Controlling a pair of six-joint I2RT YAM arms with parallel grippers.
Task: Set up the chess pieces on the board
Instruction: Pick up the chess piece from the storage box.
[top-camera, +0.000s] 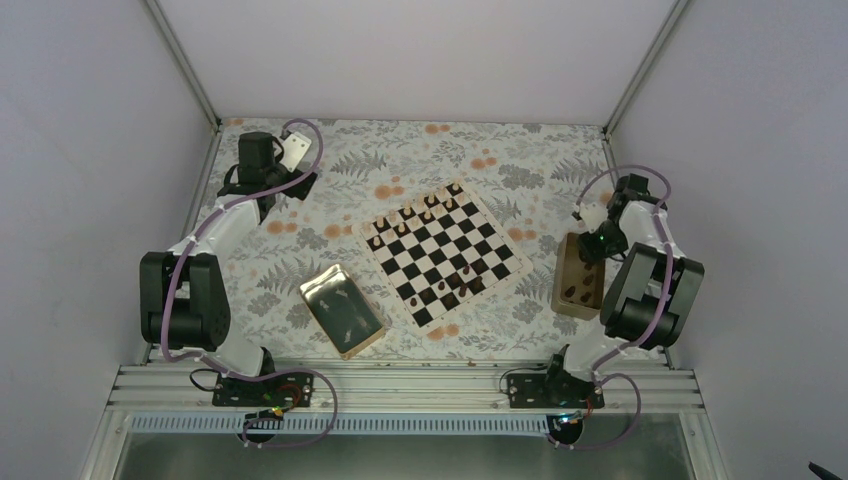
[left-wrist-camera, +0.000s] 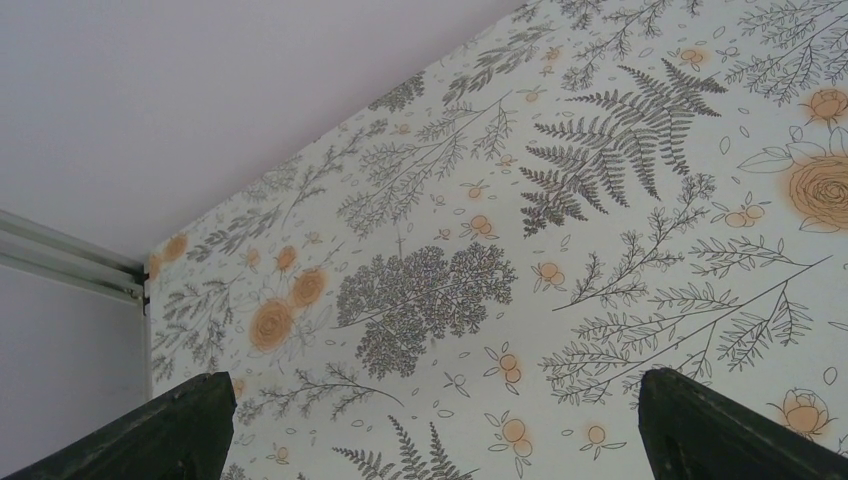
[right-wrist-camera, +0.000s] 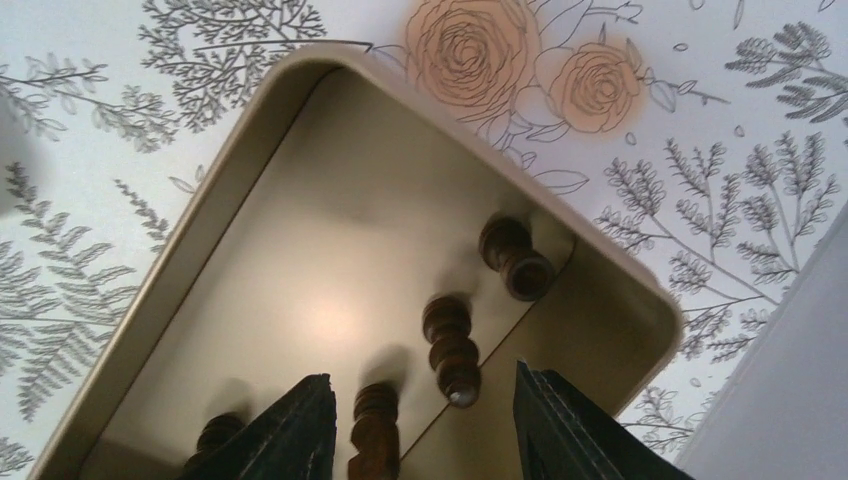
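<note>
- While the left gripper (left-wrist-camera: 432, 380) hangs over flowered cloth (left-wrist-camera: 600, 120) at the far left corner, fingers spread wide with nothing between them, we see little risk there. Trouble would come only if it swung toward the middle as the other arm crosses.
- Next, the gold tray (top-camera: 330, 290) lies near the front edge, apart from the board. Pale specks inside may be pieces, but we cannot tell.
- In the centre sits the board (top-camera: 445, 250), turned at an angle. Along its far-left rows stand light pieces (top-camera: 415, 215), and a few dark pieces (top-camera: 465, 280) stand near its front-right edge. We judge these easy to topple if an arm comes in low.
- At the right, the box (right-wrist-camera: 330, 240) holds more dark ones, standing upright. The right gripper (right-wrist-camera: 418, 375) hovers low inside it, fingers parted and holding nothing. One upright piece (right-wrist-camera: 375, 435) stands between them, close to one finger.
- We think closing here could nudge that round piece so it tips over. It could also pinch it crooked, so it would land tilted on its square.
- A neighbour (right-wrist-camera: 450, 350) stands just beside it and might get caught too, and a finger could scrape the box wall.
</note>
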